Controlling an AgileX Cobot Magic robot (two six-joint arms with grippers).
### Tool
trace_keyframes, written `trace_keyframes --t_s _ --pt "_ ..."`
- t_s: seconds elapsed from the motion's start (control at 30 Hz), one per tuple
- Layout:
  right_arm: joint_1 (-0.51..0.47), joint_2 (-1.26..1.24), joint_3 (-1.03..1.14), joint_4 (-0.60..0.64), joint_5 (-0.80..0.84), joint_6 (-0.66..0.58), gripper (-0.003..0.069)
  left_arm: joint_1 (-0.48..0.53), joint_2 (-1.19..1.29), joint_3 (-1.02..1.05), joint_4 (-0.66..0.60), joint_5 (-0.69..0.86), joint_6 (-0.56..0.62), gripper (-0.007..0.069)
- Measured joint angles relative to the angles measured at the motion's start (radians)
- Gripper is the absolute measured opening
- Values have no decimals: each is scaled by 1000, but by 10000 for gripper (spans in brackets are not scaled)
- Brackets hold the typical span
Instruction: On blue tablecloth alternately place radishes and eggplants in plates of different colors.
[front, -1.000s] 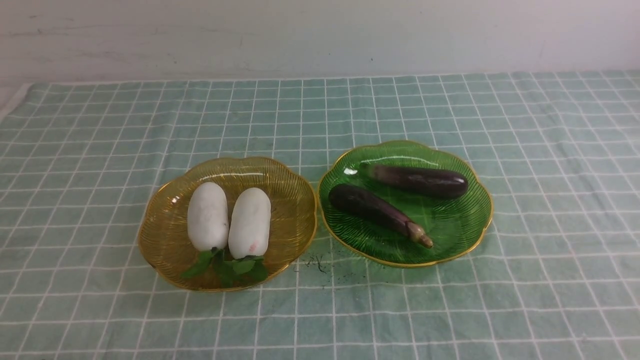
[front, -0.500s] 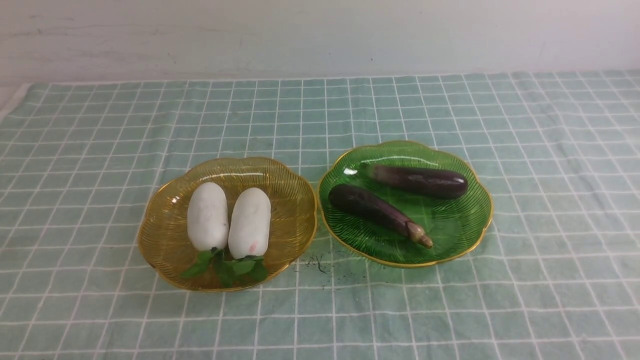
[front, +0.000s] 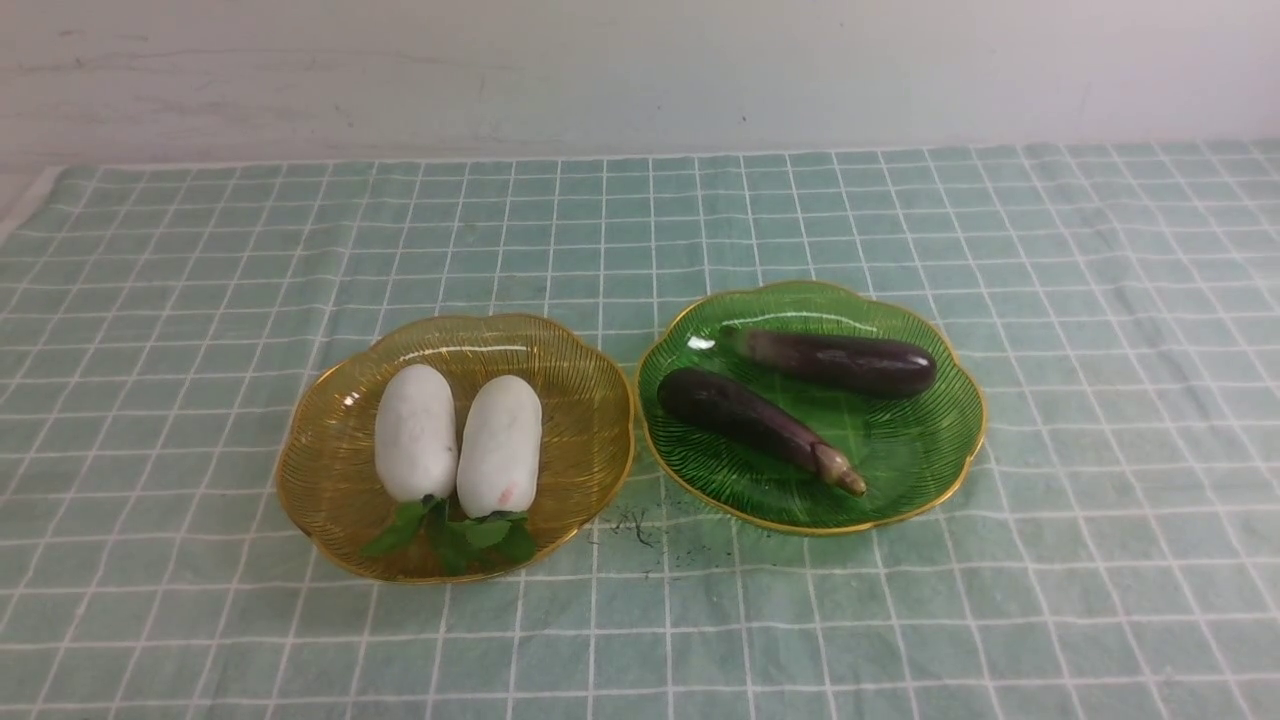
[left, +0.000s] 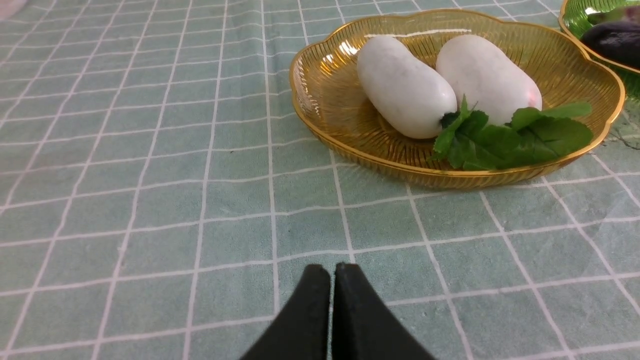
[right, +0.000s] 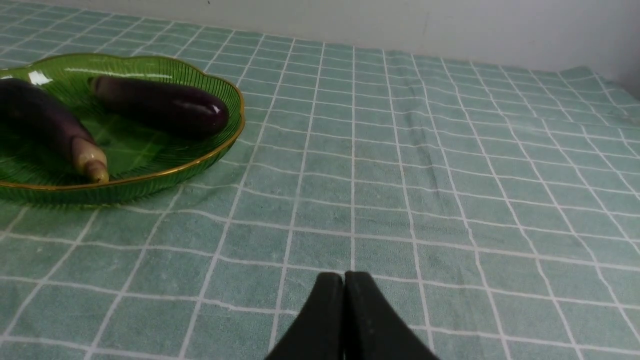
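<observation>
— Where the pale teal-blue tablecloth with white grid lines (front: 900, 620) spreads out, what sits on it?
— Two ribbed transparent plates with gold rims, side by side, nearly touching: amber-yellow plate (front: 330, 480) to the left, green plate (front: 930, 460) to the right.
— And inside them?
— Two plump white radishes (front: 458, 440) lying side by side in the amber one, touching, green leafy tops toward the robot. Two slender dark purple eggplants (front: 790, 385) in the green one, slightly apart, angled differently.
— Pincers?
— Left gripper (left: 332, 272) pressed fully together, holding nothing, above bare cloth near the amber plate. Right gripper (right: 344, 280) likewise closed and empty, near the green plate.
</observation>
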Motion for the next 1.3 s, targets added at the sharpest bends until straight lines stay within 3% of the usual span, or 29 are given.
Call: trace_keyframes --t_s 1.3 --pt "0 0 0 0 0 18 -13 0 0 0 0 0 0 -8"
